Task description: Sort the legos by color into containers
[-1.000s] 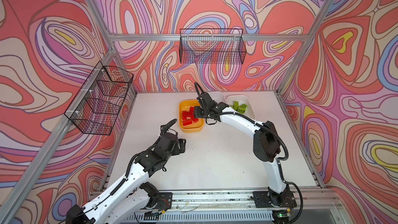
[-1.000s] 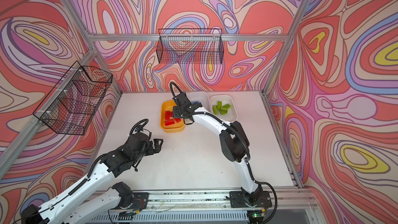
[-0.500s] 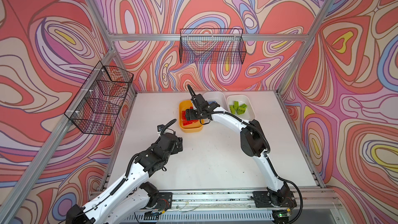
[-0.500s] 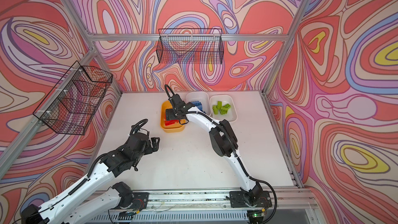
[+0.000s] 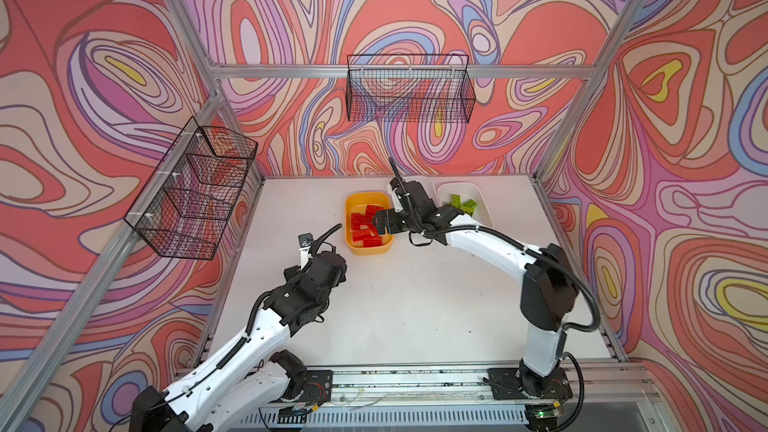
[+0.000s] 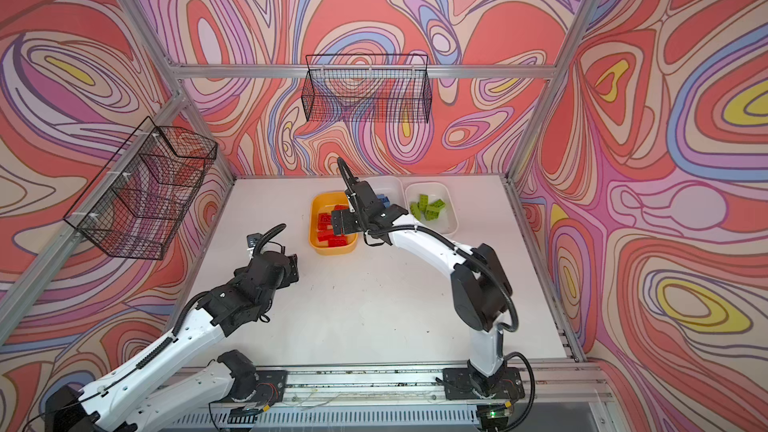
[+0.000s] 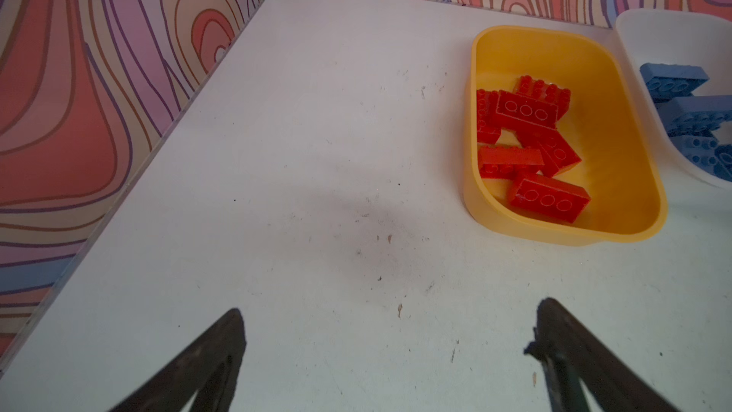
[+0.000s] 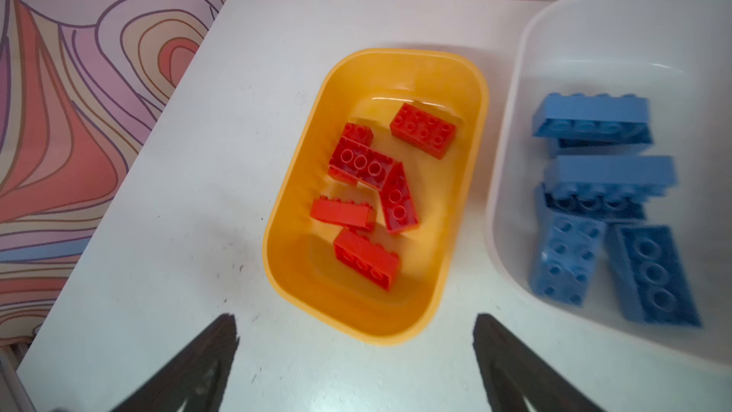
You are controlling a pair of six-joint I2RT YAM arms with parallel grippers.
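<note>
The yellow-orange container holds several red legos. My right gripper hangs open just above this tub's near right end, with nothing between its fingers. A white container beside it holds blue legos; in a top view my right arm hides most of it. The far-right white container holds green legos. My left gripper is open and empty over bare table, left of the tubs.
A black wire basket hangs on the back wall and another on the left wall, both above the table. The white table ends at patterned walls with aluminium posts. All three tubs sit in a row near the back wall.
My right gripper swung left over the yellow-orange container, opened wide, then drew back slightly. The left arm has barely moved.
</note>
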